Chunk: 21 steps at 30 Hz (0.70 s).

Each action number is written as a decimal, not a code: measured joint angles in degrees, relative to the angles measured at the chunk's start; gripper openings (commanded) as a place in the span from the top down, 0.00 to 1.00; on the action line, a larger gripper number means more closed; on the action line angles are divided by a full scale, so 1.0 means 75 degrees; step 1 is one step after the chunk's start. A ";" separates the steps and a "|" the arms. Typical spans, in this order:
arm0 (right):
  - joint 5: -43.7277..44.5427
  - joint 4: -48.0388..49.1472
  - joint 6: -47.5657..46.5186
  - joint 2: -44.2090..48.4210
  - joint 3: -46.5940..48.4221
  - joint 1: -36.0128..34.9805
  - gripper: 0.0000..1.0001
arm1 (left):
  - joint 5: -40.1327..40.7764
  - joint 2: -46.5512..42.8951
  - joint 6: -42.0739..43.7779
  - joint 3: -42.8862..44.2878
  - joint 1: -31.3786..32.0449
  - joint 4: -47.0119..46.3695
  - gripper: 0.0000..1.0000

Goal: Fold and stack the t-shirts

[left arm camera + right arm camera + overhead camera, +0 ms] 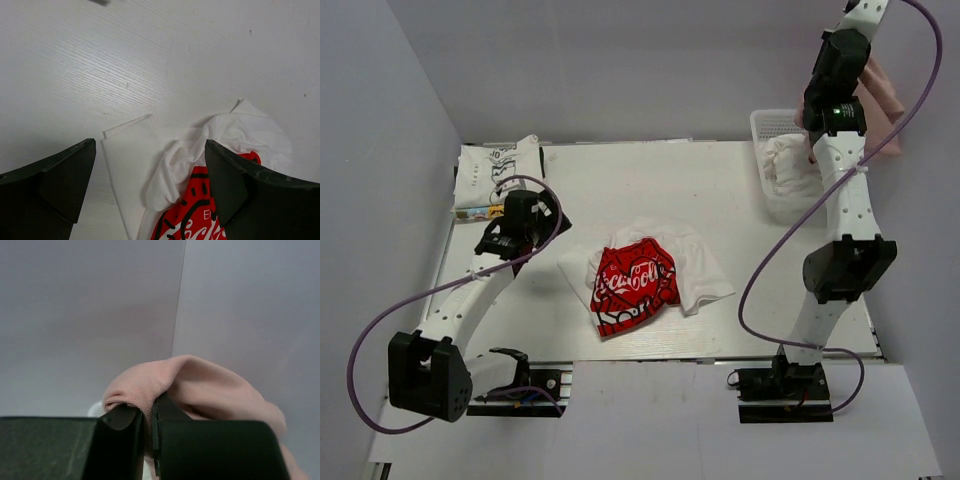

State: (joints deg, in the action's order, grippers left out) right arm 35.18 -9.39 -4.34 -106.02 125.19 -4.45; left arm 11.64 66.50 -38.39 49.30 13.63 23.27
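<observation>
Pink cloth is pinched tight in my right gripper (151, 415). Its two jaws are squeezed together on a fold of the pink t-shirt (200, 385). I hold it up high above the basket (761, 122), and the rest of the shirt hangs in a bunch. My left gripper (150, 150) has its jaws wide apart and holds nothing. It hangs far from the basket, just over one edge of the Coca-Cola t-shirt (638, 278).

I think my job now is to bring the pink shirt out to the table (720, 200). To do it well, I should squeeze firmly and go up until no cloth drags on the basket wall. Then I should move slowly to a bare spot away from the basket. My left gripper may need to grab another edge to spread the shirt flat.

The basket has a lump of white cloth (788, 165) in it. I cannot tell what it is. The Coca-Cola shirt lies crumpled, well away from the basket. A folded white t-shirt (498, 168) with a black drawing sits at the corner right across from the basket.
</observation>
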 measured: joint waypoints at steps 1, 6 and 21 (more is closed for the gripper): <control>-0.0172 0.0058 -0.0015 -0.0178 -0.0003 0.0178 1.00 | -0.0003 0.0073 0.0012 0.0029 0.0000 -0.0006 0.00; -0.0962 0.0289 0.0032 -0.1204 -0.0385 0.0868 1.00 | -0.0175 0.0297 0.0082 0.0055 -0.0003 -0.0221 0.00; -0.3555 -0.0982 0.0705 -0.1061 -0.2903 0.1052 0.10 | -0.2570 0.0160 0.1023 -0.0283 0.0067 -0.1306 0.04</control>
State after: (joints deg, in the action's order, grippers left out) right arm 8.51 -16.75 0.95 -113.97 103.42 3.44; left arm -7.64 67.70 -30.72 47.18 14.13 13.47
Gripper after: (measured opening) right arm 0.902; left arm 0.965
